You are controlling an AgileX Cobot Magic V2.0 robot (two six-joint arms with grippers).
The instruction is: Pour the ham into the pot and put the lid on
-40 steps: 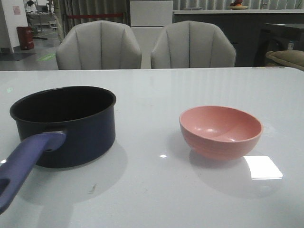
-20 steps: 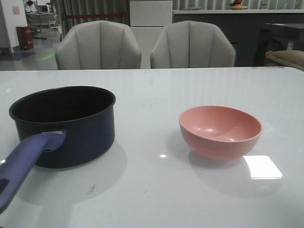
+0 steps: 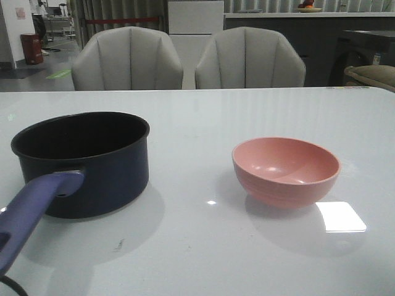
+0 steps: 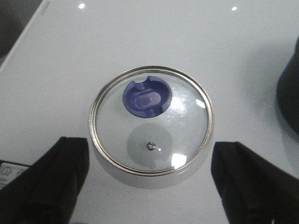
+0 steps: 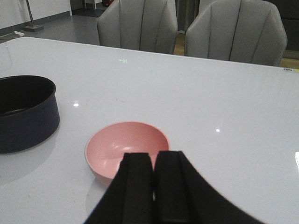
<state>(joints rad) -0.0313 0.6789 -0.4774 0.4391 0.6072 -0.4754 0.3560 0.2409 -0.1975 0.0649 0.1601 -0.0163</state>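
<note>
The glass lid [image 4: 152, 120] — smooth, breakable — is best taken by its knob [image 4: 145, 97], the left gripper [image 4: 149, 186] spread wide, the right gripper [image 5: 154, 179] pressed together.

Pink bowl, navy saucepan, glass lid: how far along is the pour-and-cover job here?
Done: the round pink bowl looks empty, so the ham has likely been poured, though the dark navy saucepan hides its floor. In hand: the open left hand straddles the clear glass lid with metal rim and blue-purple knob, flat on the white table. The right hand is shut, holding nothing. Left: cover the saucepan.
</note>
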